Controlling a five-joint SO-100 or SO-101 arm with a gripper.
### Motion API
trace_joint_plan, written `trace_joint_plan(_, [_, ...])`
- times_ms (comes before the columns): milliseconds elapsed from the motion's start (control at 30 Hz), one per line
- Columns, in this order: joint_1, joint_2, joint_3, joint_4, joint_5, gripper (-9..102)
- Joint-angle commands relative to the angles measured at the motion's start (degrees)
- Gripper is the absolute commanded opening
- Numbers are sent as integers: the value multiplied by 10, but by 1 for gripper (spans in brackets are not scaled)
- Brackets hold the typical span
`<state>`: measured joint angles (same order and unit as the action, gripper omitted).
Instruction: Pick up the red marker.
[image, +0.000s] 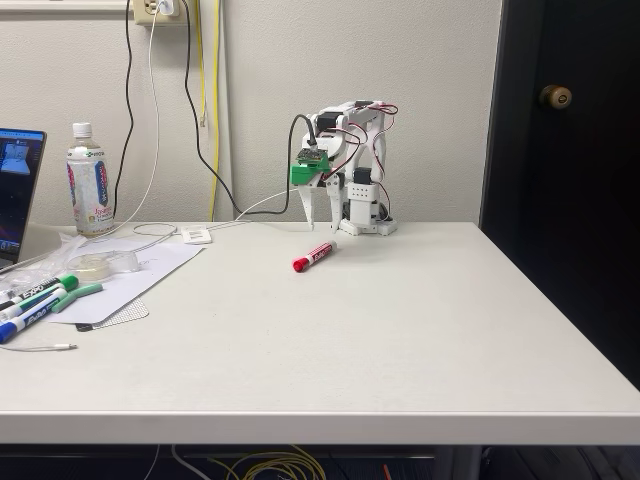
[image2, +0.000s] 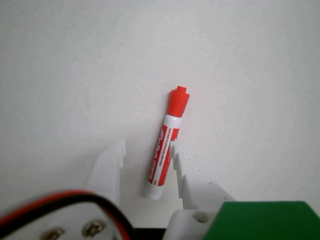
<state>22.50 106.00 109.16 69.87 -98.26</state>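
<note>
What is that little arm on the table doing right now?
A small robot arm is going after the red marker, which lies flat on the white table. Its gripper hangs open just above the marker's back end. In the wrist view the barrel sits between the two fingers, close to the right one; nothing is gripped yet. Other markers and a bottle sit far left in the fixed view.

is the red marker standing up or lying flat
Lying flat. The red marker rests on its side on the table; in the wrist view its barrel lies between the open claw's fingers, not gripped.
</note>
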Motion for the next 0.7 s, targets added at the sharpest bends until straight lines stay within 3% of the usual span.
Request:
trace_joint_plan(0, [0,5,-27,-4,-1,21])
trace_joint_plan(667, [-44,3,-27,-8,2,21])
